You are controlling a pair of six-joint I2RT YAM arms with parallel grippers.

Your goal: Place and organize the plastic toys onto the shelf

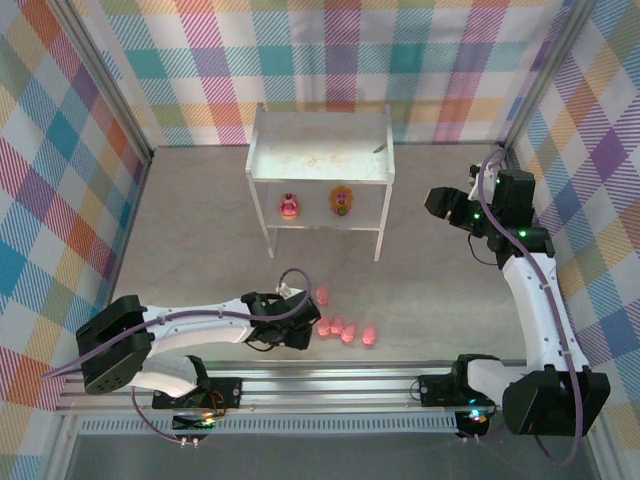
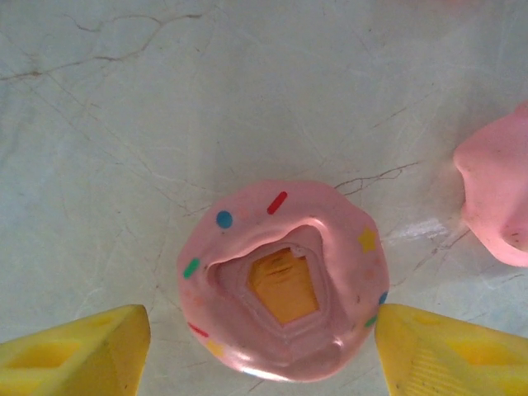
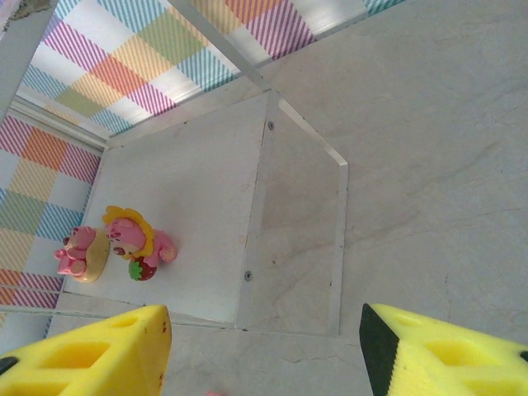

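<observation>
Donut [image 2: 247, 216] lies on the table in front of the shelf [image 1: 320, 150], next to the pigs [image 1: 347, 330], with the left gripper's [image 2: 262, 323] open jaws on either side of it. An off-centre squeeze could pop it sideways into a pig. Right gripper [image 3: 264, 323] hangs right of the shelf, jaws open, empty.

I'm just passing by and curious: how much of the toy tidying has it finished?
Early days. A pink-red figure and a yellow-orange figure stand on the shelf's lower tier. The left tool is open around the pink donut on the table. The pink pigs lie there waiting; the right tool hangs open, empty.
</observation>
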